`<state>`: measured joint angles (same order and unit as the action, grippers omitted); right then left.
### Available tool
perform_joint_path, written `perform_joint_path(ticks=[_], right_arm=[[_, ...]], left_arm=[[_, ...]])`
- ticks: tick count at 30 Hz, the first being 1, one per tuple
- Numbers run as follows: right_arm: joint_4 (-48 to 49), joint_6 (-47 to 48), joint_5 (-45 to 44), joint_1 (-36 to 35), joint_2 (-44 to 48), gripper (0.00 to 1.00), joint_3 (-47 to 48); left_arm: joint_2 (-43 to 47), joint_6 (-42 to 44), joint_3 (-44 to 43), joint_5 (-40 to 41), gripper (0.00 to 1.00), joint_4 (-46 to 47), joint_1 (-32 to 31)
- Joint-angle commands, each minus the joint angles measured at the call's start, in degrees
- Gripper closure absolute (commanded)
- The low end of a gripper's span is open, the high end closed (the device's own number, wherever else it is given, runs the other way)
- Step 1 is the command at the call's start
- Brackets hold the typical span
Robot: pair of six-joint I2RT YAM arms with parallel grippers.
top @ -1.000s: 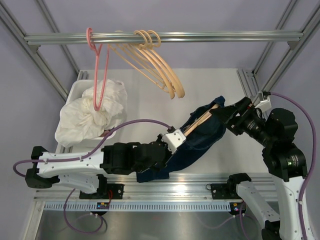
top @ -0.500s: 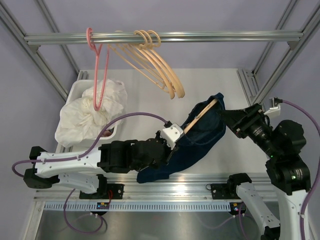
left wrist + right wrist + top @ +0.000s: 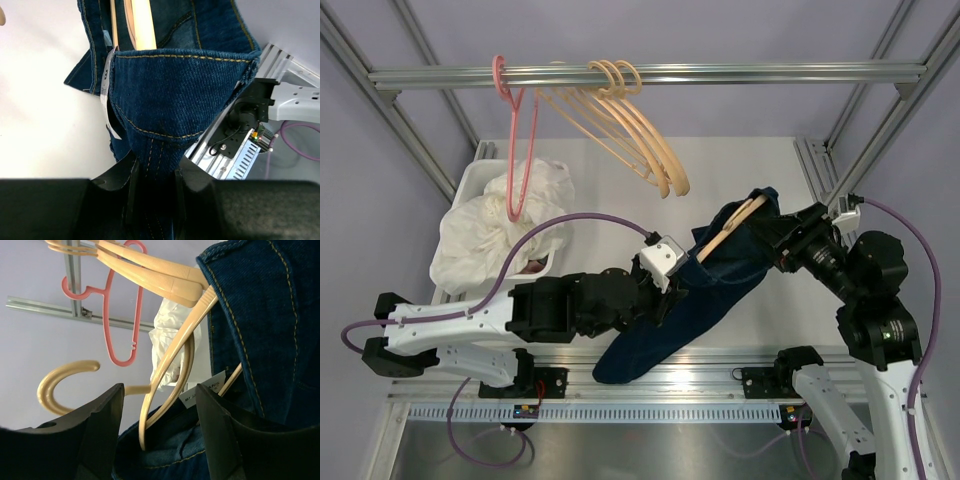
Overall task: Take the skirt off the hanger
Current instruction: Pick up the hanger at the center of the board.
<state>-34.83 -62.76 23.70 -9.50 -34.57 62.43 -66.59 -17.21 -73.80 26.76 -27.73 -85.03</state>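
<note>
Skirt (image 3: 175, 95) pinched in left tool (image 3: 152, 175), hanger (image 3: 175, 355) inside right tool (image 3: 160, 407)

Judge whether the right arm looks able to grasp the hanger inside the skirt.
Probably yes: the right gripper stands open astride the hanger where it juts bare from the skirt; nothing blocks it.

The left arm (image 3: 470, 325) lies low and stretches rightward from its base, the left gripper (image 3: 155, 170) with its jaws pinched close together, while the right arm (image 3: 880, 325) stands tall, bends and reaches leftward, the right gripper (image 3: 160, 390) with its jaws well apart.
</note>
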Motion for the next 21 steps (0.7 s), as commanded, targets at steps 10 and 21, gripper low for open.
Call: perform_joint_path(ticks=[10, 21], right_arm=[[5.0, 1.4, -2.8, -0.2, -3.7, 0.34, -1.2], [12.7, -0.2, -1.4, -0.3, -7.0, 0.42, -4.8]], left_arm=[[1.2, -0.9, -3.3, -2.5, 1.00, 11.5, -0.7], [-0.6, -0.7, -4.2, -3.5, 1.00, 11.6, -1.1]])
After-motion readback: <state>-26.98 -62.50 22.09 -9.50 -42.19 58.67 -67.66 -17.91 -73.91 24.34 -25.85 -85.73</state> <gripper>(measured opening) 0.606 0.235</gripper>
